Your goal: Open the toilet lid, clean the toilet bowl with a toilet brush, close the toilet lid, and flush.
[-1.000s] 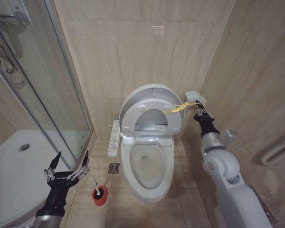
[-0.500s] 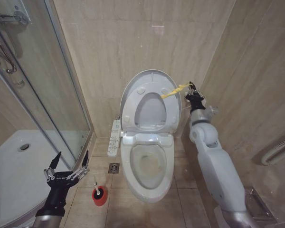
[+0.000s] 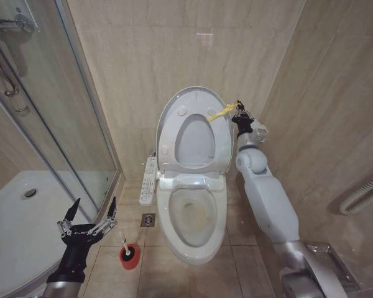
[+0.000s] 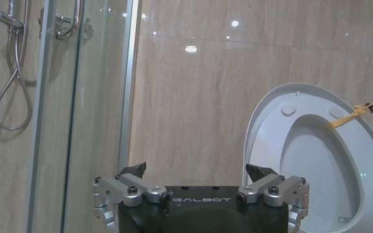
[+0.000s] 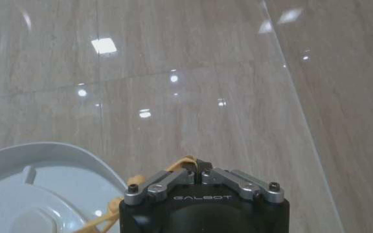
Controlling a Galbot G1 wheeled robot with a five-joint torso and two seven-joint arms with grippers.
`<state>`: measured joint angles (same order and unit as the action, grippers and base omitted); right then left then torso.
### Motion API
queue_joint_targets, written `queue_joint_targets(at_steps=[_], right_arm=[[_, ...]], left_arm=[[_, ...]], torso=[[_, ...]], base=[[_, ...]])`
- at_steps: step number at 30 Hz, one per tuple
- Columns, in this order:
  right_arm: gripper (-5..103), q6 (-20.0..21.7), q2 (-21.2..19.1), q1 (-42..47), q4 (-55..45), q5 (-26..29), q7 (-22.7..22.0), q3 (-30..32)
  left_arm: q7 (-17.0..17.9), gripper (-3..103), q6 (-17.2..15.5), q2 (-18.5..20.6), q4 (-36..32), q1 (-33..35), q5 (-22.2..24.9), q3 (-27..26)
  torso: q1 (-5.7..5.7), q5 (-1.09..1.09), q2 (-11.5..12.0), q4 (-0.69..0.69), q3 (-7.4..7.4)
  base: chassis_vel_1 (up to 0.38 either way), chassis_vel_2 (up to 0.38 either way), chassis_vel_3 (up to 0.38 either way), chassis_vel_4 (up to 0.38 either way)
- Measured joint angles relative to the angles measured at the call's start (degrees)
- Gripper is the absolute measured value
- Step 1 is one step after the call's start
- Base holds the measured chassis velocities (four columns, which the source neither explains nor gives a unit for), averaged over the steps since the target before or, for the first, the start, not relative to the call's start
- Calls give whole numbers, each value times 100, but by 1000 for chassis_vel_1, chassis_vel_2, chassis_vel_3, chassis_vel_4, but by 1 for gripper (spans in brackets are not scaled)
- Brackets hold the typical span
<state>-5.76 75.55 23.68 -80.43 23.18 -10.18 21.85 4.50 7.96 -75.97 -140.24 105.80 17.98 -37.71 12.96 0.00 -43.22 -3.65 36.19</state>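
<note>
Toilet lid (image 3: 193, 133) stands raised nearly upright against the tiled back wall, with the seat ring (image 3: 193, 141) lifted along with it, so you can look straight down into the toilet bowl (image 3: 193, 214) and its yellowish inside. Your right tool (image 3: 239, 112) is up at the lid's top right edge, its fingers pinched narrow on the yellow loop tag (image 3: 221, 112); from the right wrist camera you see the two fingers closed together with the yellow strap (image 5: 183, 161) running between them and the lid's white rim (image 5: 57, 155) just beside. Your left tool (image 3: 89, 218) hangs low at the front left, near the glass shower door (image 3: 43, 118), with its fingers spread wide and nothing between them; the left wrist camera shows the same wide spread (image 4: 199, 187) facing the wall, with the lid (image 4: 316, 155) off to one side. On the floor, the toilet brush (image 3: 125, 243) stands in its red holder cup (image 3: 130, 256), between your left tool and the front of the bowl, touching neither. The side button panel (image 3: 148, 181) runs along the bowl's left side.
</note>
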Motion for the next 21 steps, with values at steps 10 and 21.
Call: queue_joint_targets(at_steps=[10, 21], right_arm=[[2, -27, 12, -377, 391, -91, 22, -106], [2, -62, 50, -692, 683, -131, 78, -153]], left_arm=[[0, 100, 0, 0, 0, 0, 0, 0], [0, 100, 0, 0, 0, 0, 0, 0]], torso=[[0, 1, 0, -2, 0], [0, 1, 0, -2, 0]], base=[[0, 0, 0, 0], [0, 0, 0, 0]])
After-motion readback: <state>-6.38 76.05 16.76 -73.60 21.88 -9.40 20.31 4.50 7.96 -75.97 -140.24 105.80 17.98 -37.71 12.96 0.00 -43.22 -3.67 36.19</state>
